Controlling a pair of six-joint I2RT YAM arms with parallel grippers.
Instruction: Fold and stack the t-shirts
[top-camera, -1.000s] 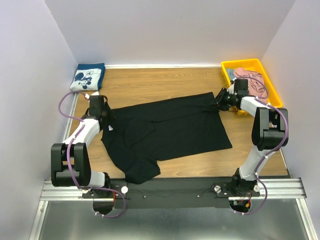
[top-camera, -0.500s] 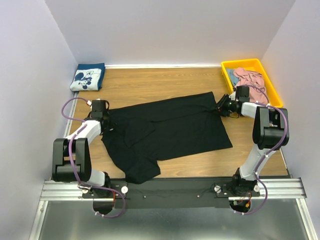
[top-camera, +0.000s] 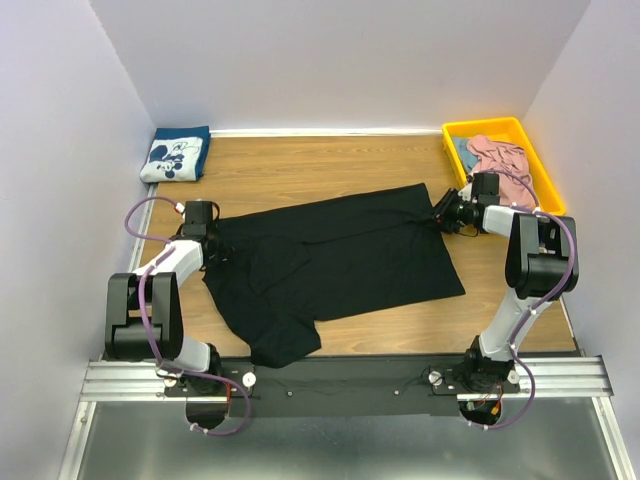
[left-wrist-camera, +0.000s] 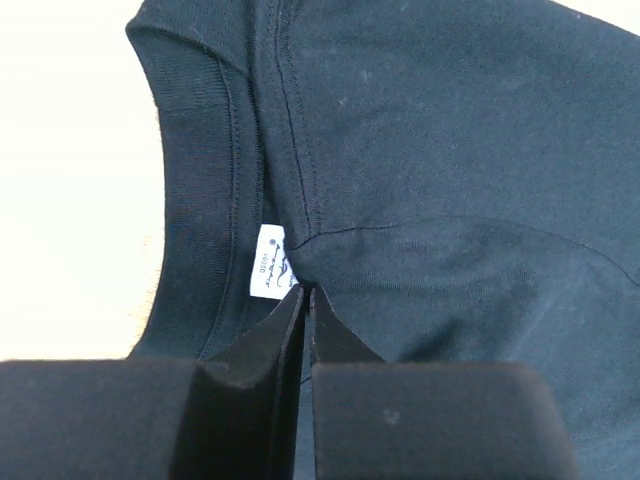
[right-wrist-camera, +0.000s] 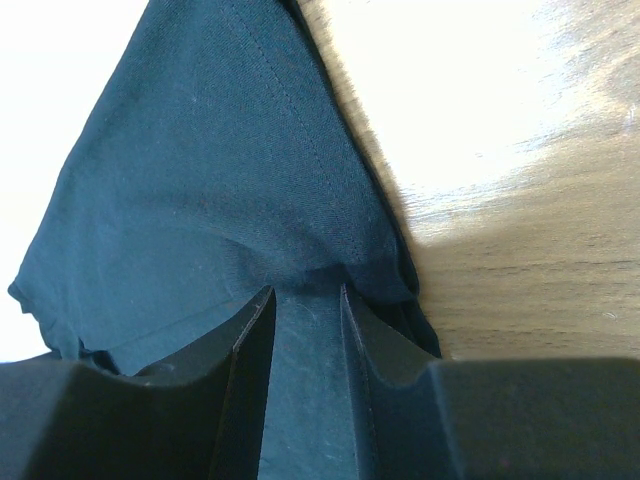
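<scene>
T-shirt (top-camera: 330, 255) inside left gripper (left-wrist-camera: 306, 293)

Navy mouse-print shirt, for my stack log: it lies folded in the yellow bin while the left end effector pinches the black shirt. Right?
No: the navy mouse-print shirt lies folded at the far-left corner of the table, not in the yellow bin, per the top external view. The left end effector does pinch the black shirt.
</scene>
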